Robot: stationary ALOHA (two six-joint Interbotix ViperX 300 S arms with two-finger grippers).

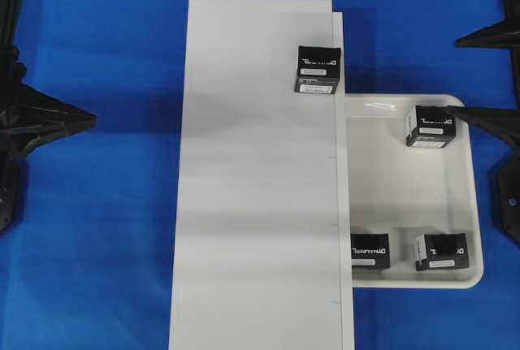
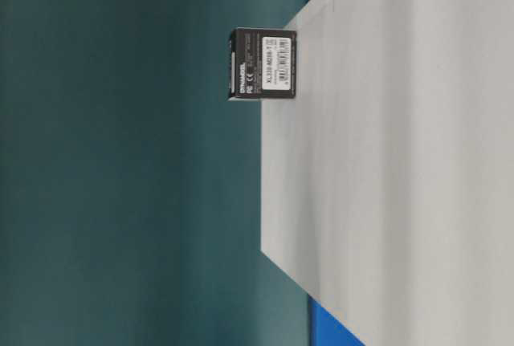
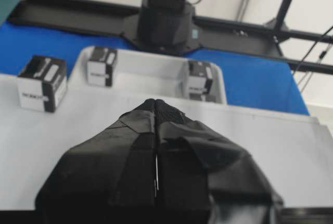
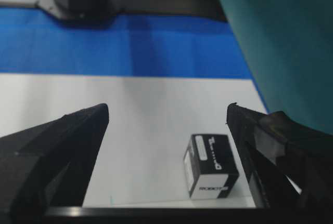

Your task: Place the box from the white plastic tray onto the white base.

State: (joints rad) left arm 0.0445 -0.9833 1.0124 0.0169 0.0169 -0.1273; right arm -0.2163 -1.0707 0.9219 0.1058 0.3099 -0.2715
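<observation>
**One box on the board, both pincers empty**

The right pincer (image 4: 166, 115) stands spread wide, its two black fingers (image 4: 62, 146) far apart with nothing between them but open air. It holds nothing and touches nothing. In its own camera the box (image 4: 210, 173) sits below and between the fingers, resting on the white board (image 4: 130, 130), apart from both.

From overhead that box (image 1: 317, 70) lies near the board's (image 1: 260, 204) right edge, toward its far end. The white tray (image 1: 463, 204) lies against the board's right side, further along. Three more black boxes sit in it: one (image 1: 431, 126) at the far corner away from the board, with the right pincer's tip (image 1: 459, 111) just beside it, one (image 1: 370, 250) at the near end beside the board, one (image 1: 443, 251) at the near corner away from the board.

The left pincer (image 3: 156, 102) is pressed closed, fingers meeting in a thin seam, gripping nothing, hovering over the blue table, left of the board.
</observation>
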